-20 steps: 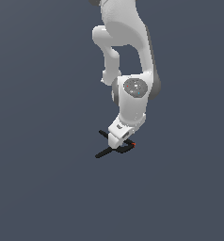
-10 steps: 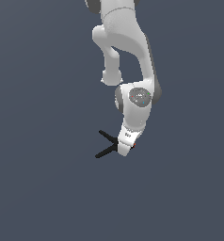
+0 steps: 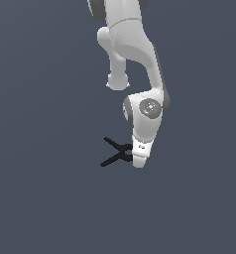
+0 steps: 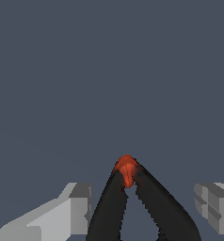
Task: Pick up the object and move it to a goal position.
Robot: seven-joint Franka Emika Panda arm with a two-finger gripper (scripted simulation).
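Note:
The object, a small black spring clamp (image 3: 115,152), lies on the dark grey floor with its two thin handles splayed toward the exterior view's left. My gripper (image 3: 139,162) is down over its jaw end and hides that end in the exterior view. In the wrist view the clamp's black looped jaws (image 4: 132,207) with the orange-red tip (image 4: 127,169) lie between my two grey fingers (image 4: 78,203). The gripper (image 4: 142,207) is open, with one finger on each side of the clamp. I cannot tell if a finger touches it.
The plain dark grey floor (image 3: 45,198) spreads all around. The white arm (image 3: 135,54) rises above the gripper toward the top of the exterior view. No other objects show.
The gripper has come down and slightly toward the exterior view's right, over the clamp's jaw end. The red tip, visible a second ago, is now hidden in the exterior view.

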